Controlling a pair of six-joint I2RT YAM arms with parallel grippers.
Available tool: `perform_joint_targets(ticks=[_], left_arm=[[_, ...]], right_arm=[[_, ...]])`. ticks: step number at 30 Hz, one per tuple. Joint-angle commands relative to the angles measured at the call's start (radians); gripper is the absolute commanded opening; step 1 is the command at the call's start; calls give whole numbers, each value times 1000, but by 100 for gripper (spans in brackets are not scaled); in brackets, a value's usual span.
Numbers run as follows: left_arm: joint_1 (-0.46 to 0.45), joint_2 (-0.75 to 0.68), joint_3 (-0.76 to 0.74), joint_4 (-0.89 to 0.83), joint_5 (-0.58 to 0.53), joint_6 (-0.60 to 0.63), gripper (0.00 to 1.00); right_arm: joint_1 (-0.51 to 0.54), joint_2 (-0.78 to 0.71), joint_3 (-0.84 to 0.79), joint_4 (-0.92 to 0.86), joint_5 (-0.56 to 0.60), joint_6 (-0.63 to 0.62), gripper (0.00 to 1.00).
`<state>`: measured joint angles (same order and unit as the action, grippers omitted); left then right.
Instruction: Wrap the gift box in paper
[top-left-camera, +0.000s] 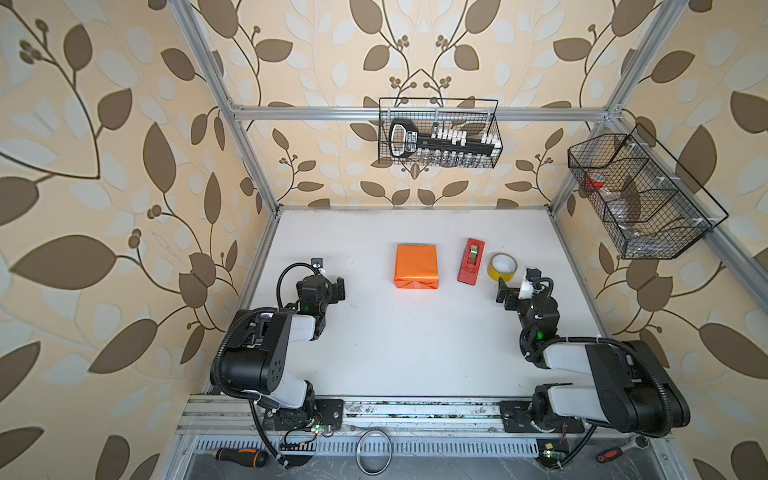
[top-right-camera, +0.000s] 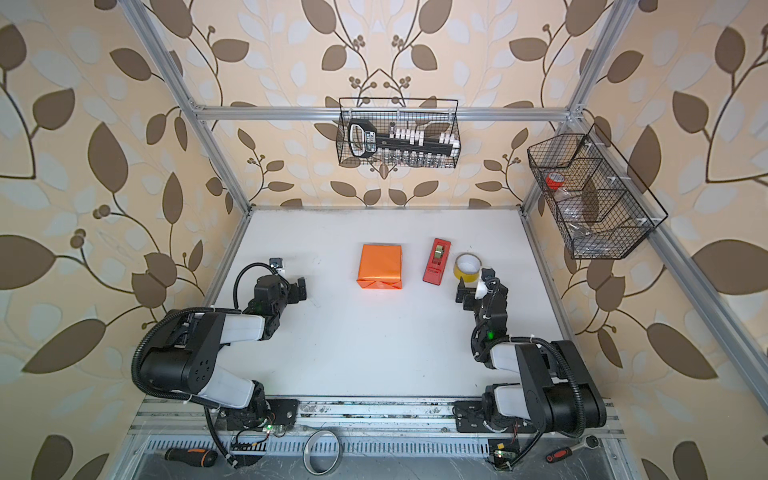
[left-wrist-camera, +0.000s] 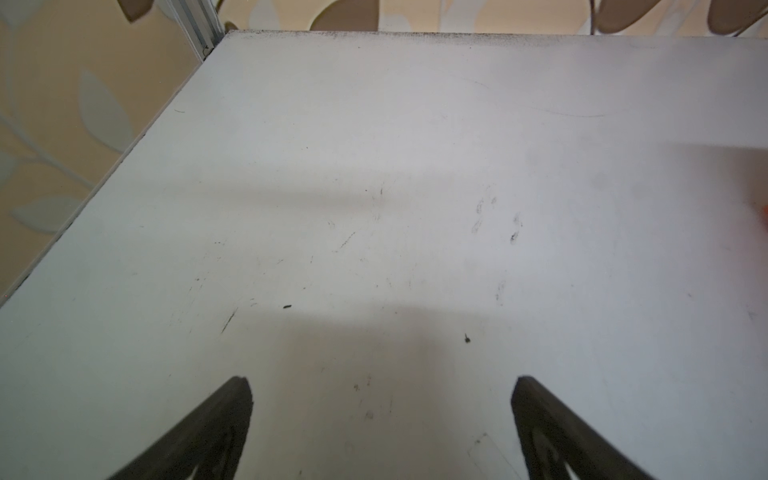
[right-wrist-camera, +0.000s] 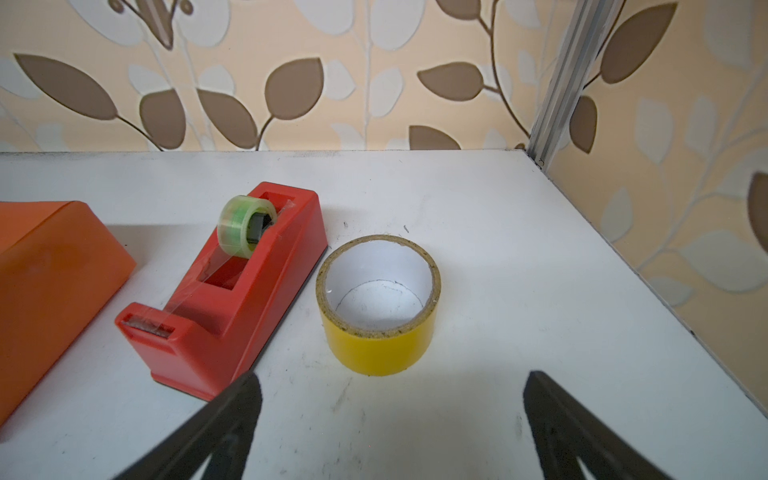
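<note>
Spreading wide and empty, left gripper (left-wrist-camera: 380, 382) and right gripper (right-wrist-camera: 390, 378) sit apart. Between them, toward twelve o'clock, glossy orange paper (top-left-camera: 416, 266) fully encloses the gift box, end flaps folded. Wrapping looks finished.

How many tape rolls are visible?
3: yellow roll on the table, clear roll in the red dispenser, what looks like a red roll in the right-hand wire basket, which may hide more.
</note>
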<state>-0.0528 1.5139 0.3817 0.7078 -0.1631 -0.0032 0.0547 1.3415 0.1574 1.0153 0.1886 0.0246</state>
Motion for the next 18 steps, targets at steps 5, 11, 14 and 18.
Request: perform_joint_targets(ticks=[5, 11, 14, 18], left_arm=[[-1, -18, 0, 42, 9, -8, 99], [0, -17, 1, 41, 11, -8, 99], [1, -17, 0, 41, 12, -7, 99], [1, -17, 1, 39, 13, -8, 99]], right_arm=[[-1, 2, 4, 33, -17, -26, 100], [0, 1, 3, 34, -14, -26, 100], [4, 8, 8, 35, -8, -28, 100], [2, 2, 3, 36, -9, -27, 100]])
